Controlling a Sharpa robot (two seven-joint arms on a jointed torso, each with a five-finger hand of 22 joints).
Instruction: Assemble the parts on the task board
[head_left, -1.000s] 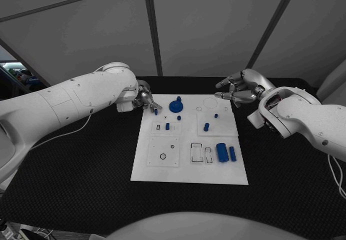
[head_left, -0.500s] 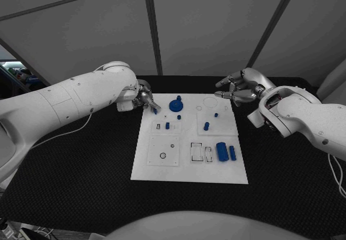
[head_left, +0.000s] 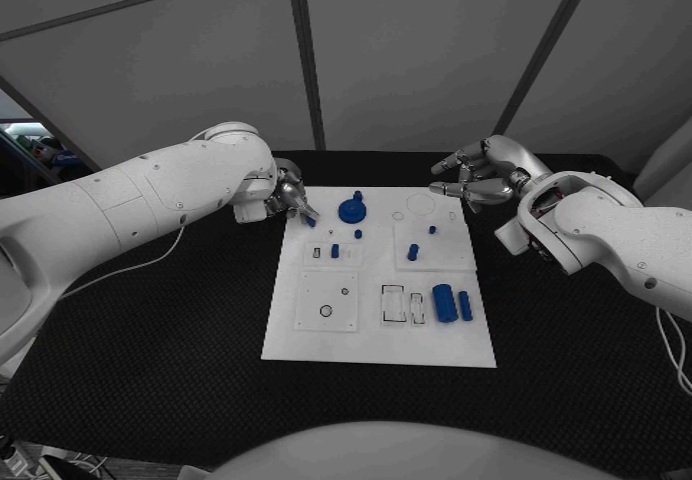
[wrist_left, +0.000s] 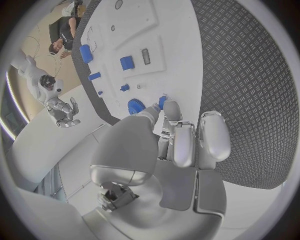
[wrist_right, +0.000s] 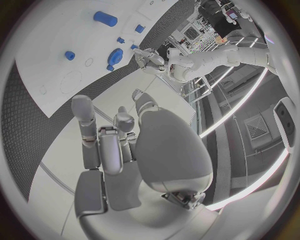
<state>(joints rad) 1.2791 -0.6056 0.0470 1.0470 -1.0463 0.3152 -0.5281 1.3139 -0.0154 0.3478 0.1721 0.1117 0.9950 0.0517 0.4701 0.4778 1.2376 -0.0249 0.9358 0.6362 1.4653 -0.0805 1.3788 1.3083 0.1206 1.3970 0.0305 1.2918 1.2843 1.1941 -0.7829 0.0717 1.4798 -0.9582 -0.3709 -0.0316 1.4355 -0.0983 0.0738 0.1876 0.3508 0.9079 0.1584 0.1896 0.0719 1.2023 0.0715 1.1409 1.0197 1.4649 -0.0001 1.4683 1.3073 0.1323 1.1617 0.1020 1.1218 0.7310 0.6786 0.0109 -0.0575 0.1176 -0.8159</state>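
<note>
The left hand (head_left: 284, 203) pinches a small blue part (wrist_left: 162, 102) in its fingertips at the task board's (head_left: 378, 345) far left corner, just beside the round blue part (head_left: 353, 211). The right hand (head_left: 476, 180) hovers past the far right corner, fingers loosely curled and holding nothing.
</note>
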